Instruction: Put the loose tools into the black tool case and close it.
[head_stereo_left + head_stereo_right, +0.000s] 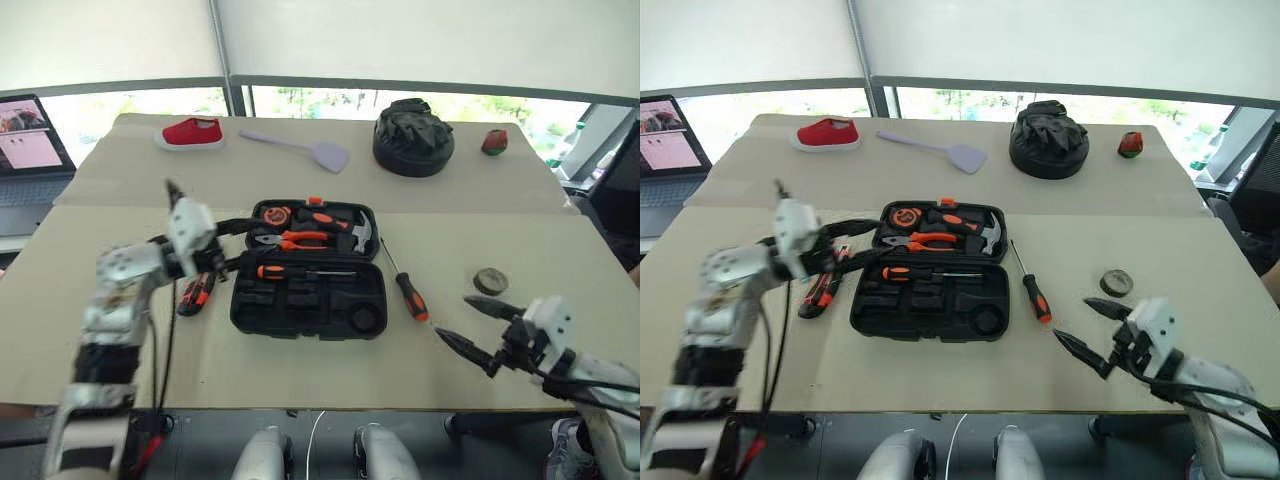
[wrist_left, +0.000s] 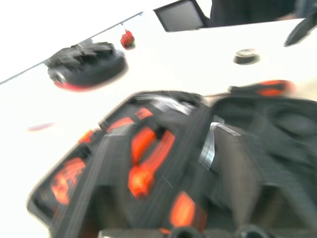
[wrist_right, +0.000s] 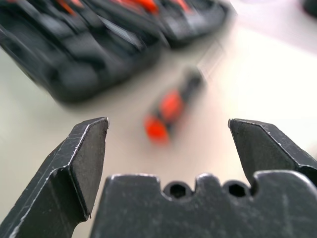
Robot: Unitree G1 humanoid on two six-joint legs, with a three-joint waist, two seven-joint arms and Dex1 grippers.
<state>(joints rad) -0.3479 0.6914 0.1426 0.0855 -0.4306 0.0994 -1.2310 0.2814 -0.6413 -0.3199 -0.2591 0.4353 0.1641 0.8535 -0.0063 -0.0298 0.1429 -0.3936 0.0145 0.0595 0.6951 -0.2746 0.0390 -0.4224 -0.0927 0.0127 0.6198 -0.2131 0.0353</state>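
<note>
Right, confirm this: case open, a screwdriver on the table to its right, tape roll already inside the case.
One thing is wrong: the tape roll lies on the table, right of the screwdriver, as the left eye view shows. The black tool case is open.

A beige table (image 1: 300, 375) fills the middle, made of two tops meeting at a seam across it. Beyond its far edge, from ten to two o'clock, a window band (image 1: 300, 100) shows bright daylight and greenery under white blinds (image 1: 400, 40). At nine o'clock, an open laptop (image 1: 25, 150) sits, possibly on a side desk.
</note>
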